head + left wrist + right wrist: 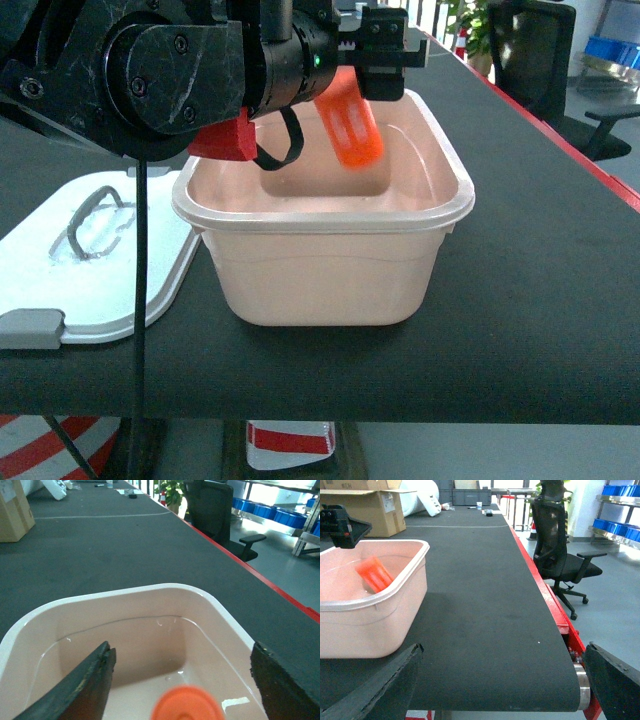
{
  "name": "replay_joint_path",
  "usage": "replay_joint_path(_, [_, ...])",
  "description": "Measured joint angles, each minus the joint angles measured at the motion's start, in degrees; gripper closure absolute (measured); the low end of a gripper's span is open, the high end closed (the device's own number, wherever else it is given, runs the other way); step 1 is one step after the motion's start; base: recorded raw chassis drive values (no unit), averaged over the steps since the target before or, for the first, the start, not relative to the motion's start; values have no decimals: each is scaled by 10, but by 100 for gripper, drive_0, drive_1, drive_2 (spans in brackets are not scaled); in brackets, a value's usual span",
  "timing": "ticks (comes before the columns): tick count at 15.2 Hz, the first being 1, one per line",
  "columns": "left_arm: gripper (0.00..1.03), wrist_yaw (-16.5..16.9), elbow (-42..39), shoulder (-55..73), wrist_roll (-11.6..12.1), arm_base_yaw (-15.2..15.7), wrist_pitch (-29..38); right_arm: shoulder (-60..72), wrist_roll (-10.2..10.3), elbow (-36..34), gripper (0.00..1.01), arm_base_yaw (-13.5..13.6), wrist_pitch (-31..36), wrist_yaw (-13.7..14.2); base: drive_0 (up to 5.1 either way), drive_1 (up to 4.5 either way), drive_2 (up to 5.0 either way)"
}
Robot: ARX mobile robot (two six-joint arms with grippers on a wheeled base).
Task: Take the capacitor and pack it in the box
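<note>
The pale pink box (320,218) stands in the middle of the black table, its white lid (100,260) lying flat to its left. My left gripper (372,70) hangs over the box's far side. In the left wrist view its jaws (182,650) stand wide open above the box (150,587). The orange capacitor (350,120) is blurred and tilted inside the box's mouth, touching neither finger; its round end (187,706) shows between the jaws. My right gripper (504,650) is open and empty over the bare table to the right of the box (380,605); it is out of the head view.
A brown cardboard carton (370,510) stands at the far left of the table. The table's red edge (540,590) runs along the right, with a black office chair (560,555) beyond it. Blue bins (620,490) sit on shelves at the far right.
</note>
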Motion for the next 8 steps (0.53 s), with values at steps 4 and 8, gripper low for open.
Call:
replay_joint_path(4, [5,3,-20,-5,3,19,56,0,0,0,3,0,0,0,0,0,0])
replay_joint_path(8, [5,6,-128,-91,9,144,108,0,0,0,3,0,0,0,0,0,0])
